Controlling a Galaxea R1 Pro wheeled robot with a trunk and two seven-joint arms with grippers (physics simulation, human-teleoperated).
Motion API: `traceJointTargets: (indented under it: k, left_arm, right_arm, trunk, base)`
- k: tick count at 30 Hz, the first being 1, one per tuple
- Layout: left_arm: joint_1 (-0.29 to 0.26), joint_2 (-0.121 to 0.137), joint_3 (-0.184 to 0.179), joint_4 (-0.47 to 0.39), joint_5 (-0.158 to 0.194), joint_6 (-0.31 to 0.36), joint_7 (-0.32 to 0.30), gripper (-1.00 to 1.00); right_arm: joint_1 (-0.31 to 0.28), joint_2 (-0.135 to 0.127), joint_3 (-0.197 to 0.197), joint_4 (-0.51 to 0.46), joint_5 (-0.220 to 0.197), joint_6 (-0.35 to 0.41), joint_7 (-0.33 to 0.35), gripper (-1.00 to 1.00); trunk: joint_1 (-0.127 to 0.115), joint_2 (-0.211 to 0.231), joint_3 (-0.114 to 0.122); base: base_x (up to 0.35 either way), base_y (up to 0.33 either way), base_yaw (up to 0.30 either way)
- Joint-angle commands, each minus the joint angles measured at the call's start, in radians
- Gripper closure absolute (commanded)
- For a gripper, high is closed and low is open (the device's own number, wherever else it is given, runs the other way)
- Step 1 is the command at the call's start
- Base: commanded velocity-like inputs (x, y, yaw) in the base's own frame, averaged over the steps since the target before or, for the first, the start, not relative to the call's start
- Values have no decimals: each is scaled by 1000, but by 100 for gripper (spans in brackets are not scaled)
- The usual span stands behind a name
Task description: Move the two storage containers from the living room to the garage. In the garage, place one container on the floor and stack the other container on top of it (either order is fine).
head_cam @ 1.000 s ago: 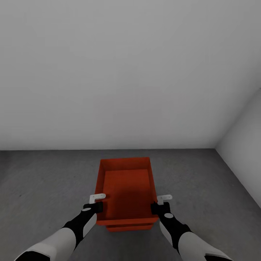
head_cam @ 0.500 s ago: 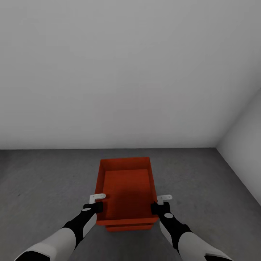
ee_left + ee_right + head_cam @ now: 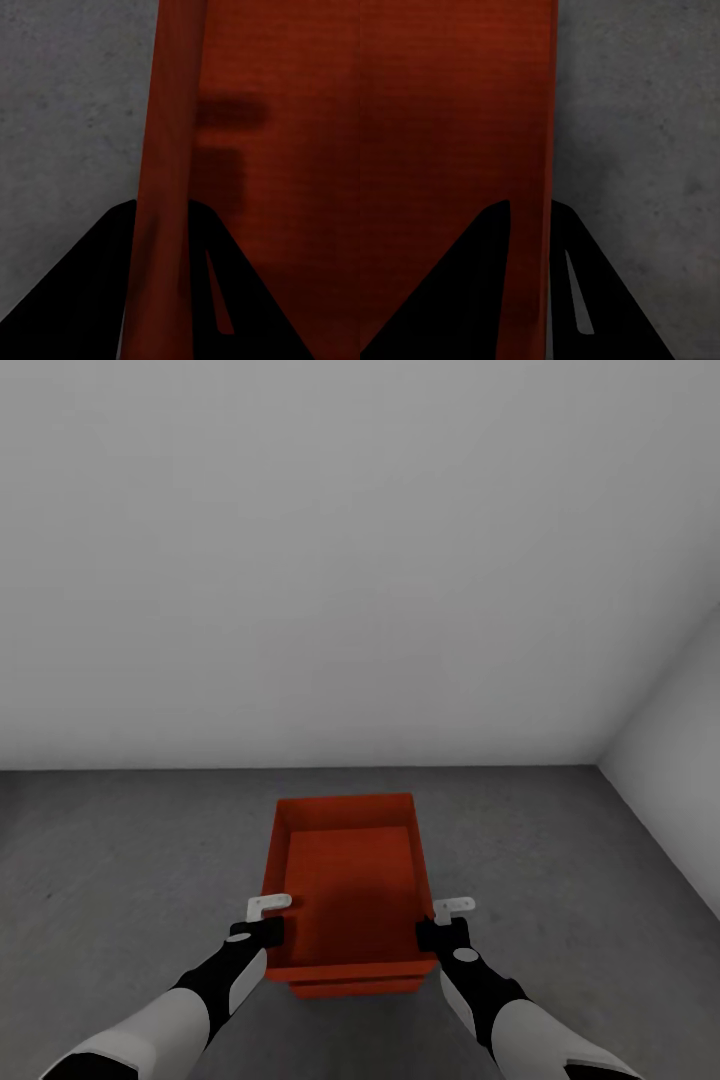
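Garage floor (image 3: 120,860), corner at 2 o'clock. Upper storage container (image 3: 348,880) being lowered onto lower one (image 3: 355,987), dead centre at 6. We'd release evenly, lifting straight off. Both arms reach forward, level; left gripper (image 3: 262,920) and right gripper (image 3: 444,922) pinch opposite side walls.

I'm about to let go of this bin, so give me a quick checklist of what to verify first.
1. Left gripper straddles the upper container's left wall: ok.
2. Right gripper straddles its right wall: ok.
3. Lower container sits beneath, on the concrete floor: ok.
4. Upper container lined up with the lower one: ok, edges look parallel.
5. Upper container fully seated, not hanging: not yet.
6. Room to the side wall: ok.
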Motion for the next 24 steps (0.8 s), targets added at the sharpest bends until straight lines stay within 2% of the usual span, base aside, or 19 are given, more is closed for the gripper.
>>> traceJointTargets:
  k: [1,13,24]
  left_arm:
    - [-1,0,29,-22,9,-38,14,100]
    - [-1,0,29,-22,9,-38,14,100]
    - [-1,0,29,-22,9,-38,14,100]
  right_arm:
    - [0,13,-32,3,7,-4,0,100]
    - [0,13,-32,3,7,-4,0,100]
    - [0,13,-32,3,7,-4,-1,100]
  trunk:
    - [4,-8,-4]
    - [50,-92,-42]
    - [50,-92,-42]
  base:
    - [0,0,0]
    - [0,0,0]
    - [0,0,0]
